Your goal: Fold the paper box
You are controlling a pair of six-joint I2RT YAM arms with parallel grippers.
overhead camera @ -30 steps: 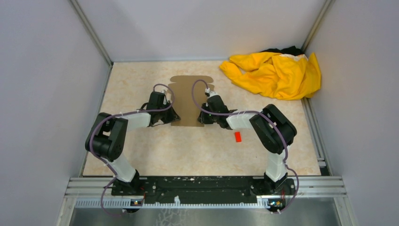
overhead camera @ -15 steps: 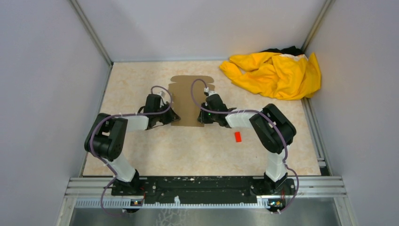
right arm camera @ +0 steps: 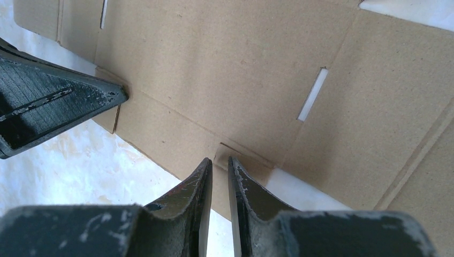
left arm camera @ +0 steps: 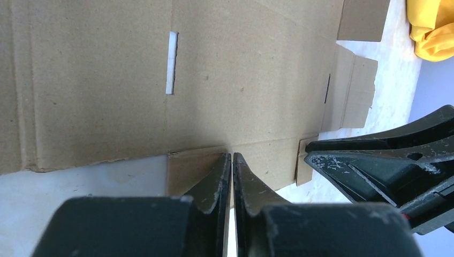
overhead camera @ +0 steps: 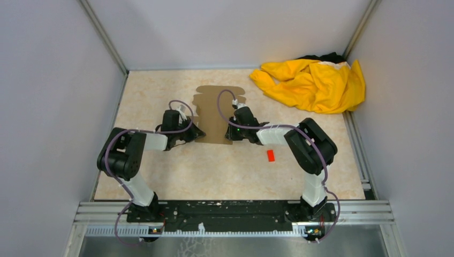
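Your left gripper lies low over the table, its jaws drawn to a thin slit and its tips touching the near left edge of the paper box; you cannot tell whether any cardboard is nipped between them. The box lies as a flat die-cut sheet at mid-table between both arms, slots and flaps showing. Your right gripper meets its near right edge, jaws almost together at a small tab, hold unclear; a red block lies near it, a yellow cloth in the far right corner.

Left fingers slightly turned.
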